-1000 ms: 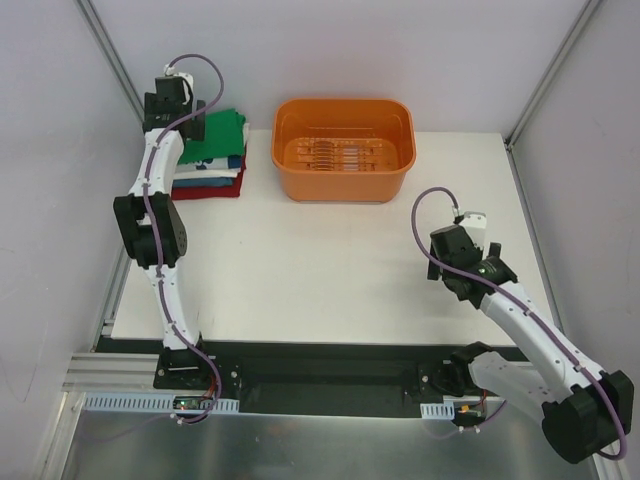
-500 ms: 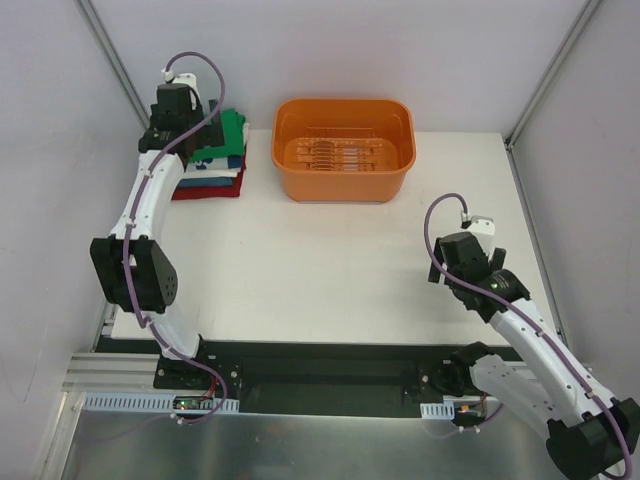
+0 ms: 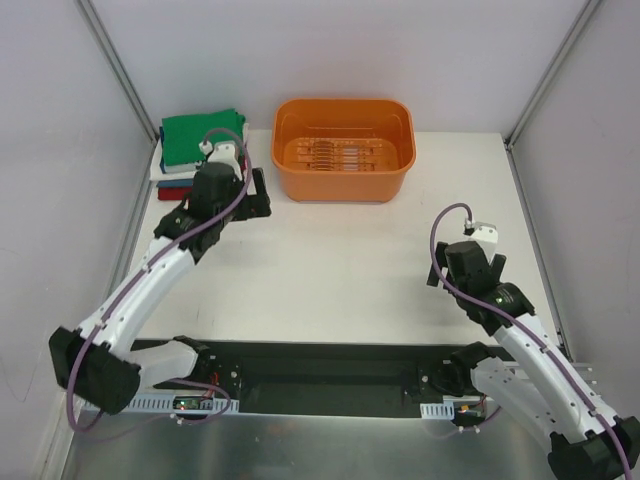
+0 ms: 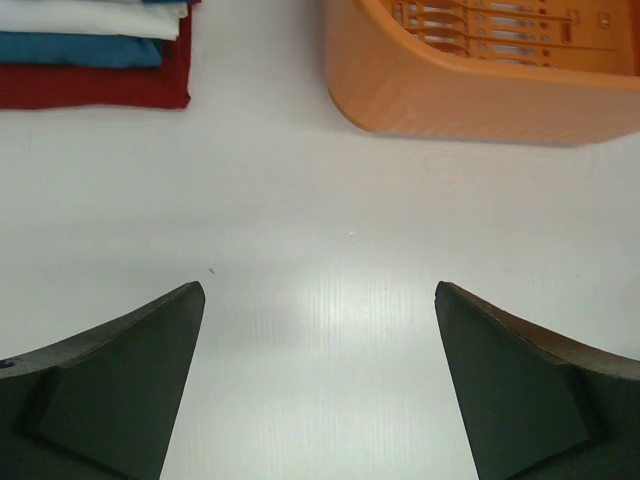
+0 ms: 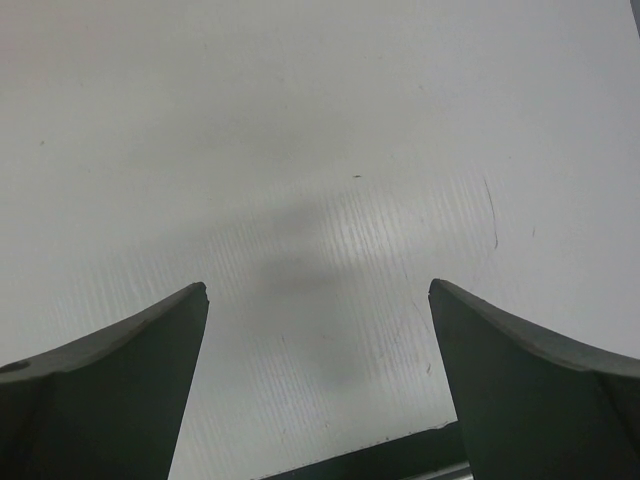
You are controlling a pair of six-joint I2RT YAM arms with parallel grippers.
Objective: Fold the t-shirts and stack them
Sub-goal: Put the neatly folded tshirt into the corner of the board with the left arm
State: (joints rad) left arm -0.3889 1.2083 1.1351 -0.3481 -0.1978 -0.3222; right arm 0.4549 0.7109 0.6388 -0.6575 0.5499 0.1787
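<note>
The t-shirts (image 3: pixel 198 137) lie in a folded stack at the table's far left corner, a plain green one on top. The left wrist view catches the stack's lower layers: white (image 4: pixel 90 15), blue (image 4: pixel 80 50) and red (image 4: pixel 95 90). My left gripper (image 3: pixel 260 194) (image 4: pixel 320 290) hovers over bare table just right of the stack, between it and the tub. It is open and holds nothing. My right gripper (image 3: pixel 437 268) (image 5: pixel 318 288) is open and holds nothing too, low over the table near its front right edge.
An orange plastic tub (image 3: pixel 344 170) (image 4: pixel 450 95) stands at the back centre with nothing in it, right of the stack. White booth walls close in the left, back and right sides. The black base rail (image 5: pixel 400 455) runs along the near edge.
My left arm has drawn back from over the stack towards the near right, uncovering the green shirt. My right arm has stayed almost where it was.
</note>
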